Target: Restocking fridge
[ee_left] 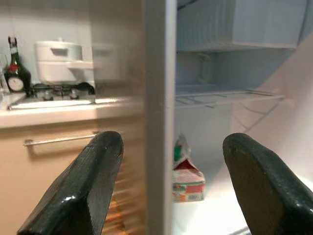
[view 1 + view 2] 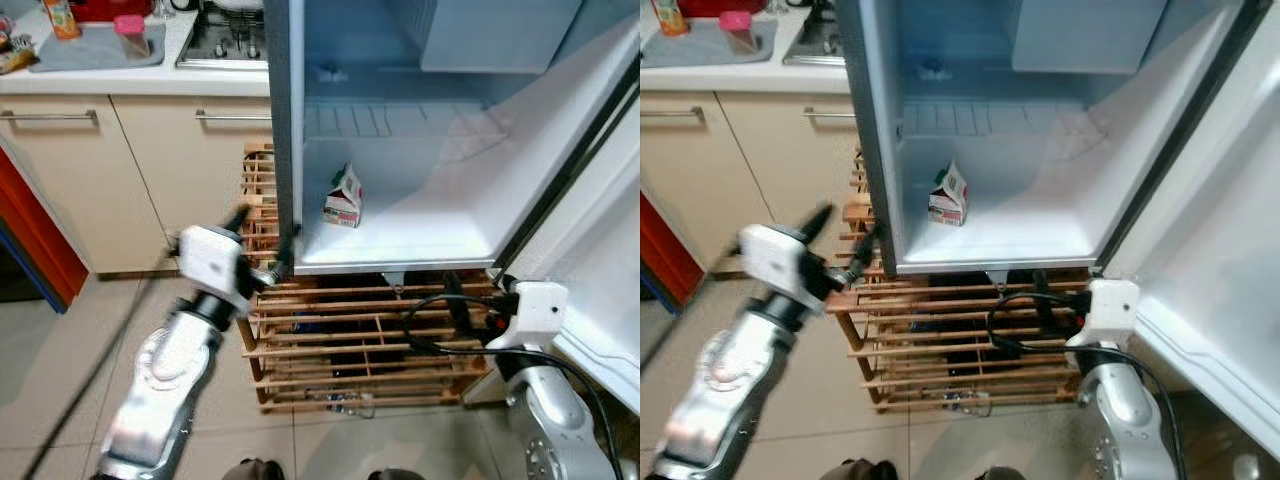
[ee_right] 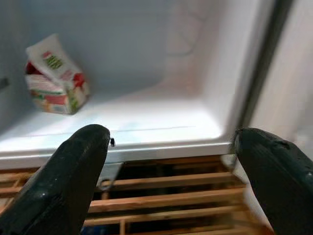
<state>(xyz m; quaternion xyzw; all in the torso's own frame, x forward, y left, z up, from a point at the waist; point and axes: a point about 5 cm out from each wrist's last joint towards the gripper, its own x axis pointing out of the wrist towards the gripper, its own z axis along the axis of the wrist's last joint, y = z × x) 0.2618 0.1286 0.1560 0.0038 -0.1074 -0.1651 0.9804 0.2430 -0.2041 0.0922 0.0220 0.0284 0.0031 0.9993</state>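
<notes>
Inside, a small gable-top carton stands on the fridge floor, toward its back left corner, a little tilted, alone in the compartment. It looks like light paperboard, stiff along its folded edges but easily dented on the flat panels, so I would judge the best hold to be across two opposite side walls low on the body, not at the pinched top ridge. Its print is red, green and white; no words can be read at this size. Above it a wire shelf spans the fridge, whose door hangs open at the right. The left end effector is raised just outside the fridge's left front edge, fingers apart and holding nothing. The right end effector sits below the fridge's front lip, before the wooden rack, also spread and empty. On the tabletop at the left stand a tray, a pink-lidded jar and a hob.
</notes>
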